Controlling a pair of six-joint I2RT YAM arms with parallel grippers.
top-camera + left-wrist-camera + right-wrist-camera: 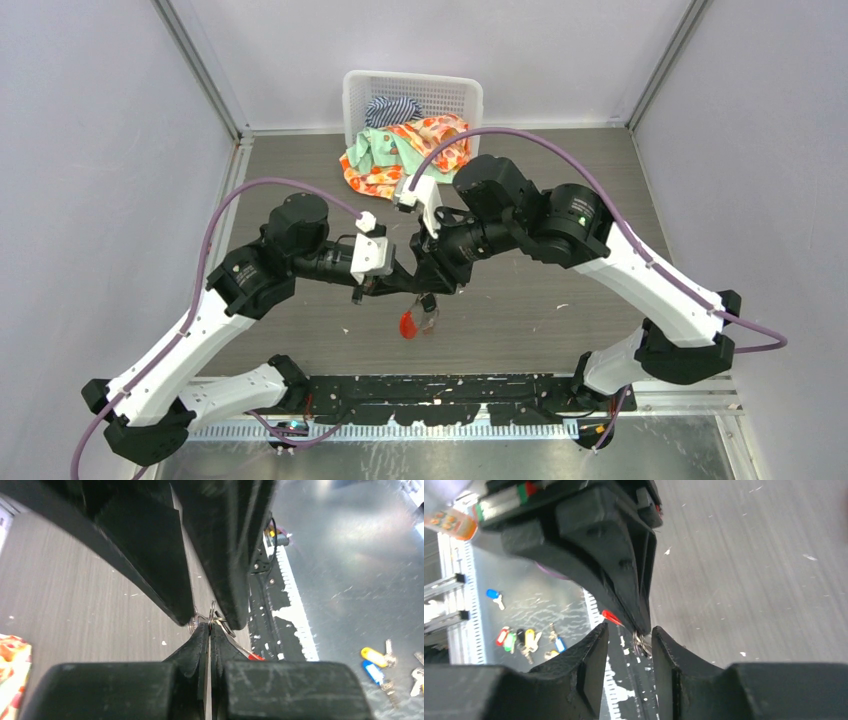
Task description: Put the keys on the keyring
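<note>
2 arms meet high over the middle of the table, and the keyring dangles clear of it beneath them, its red tag lowest. From the left wrist, the left gripper has its fingers pressed together, pinching the ring's wire. From the right wrist, the right gripper stands with fingers spread either side of that pinched ring; whether they touch it I cannot tell.
</note>
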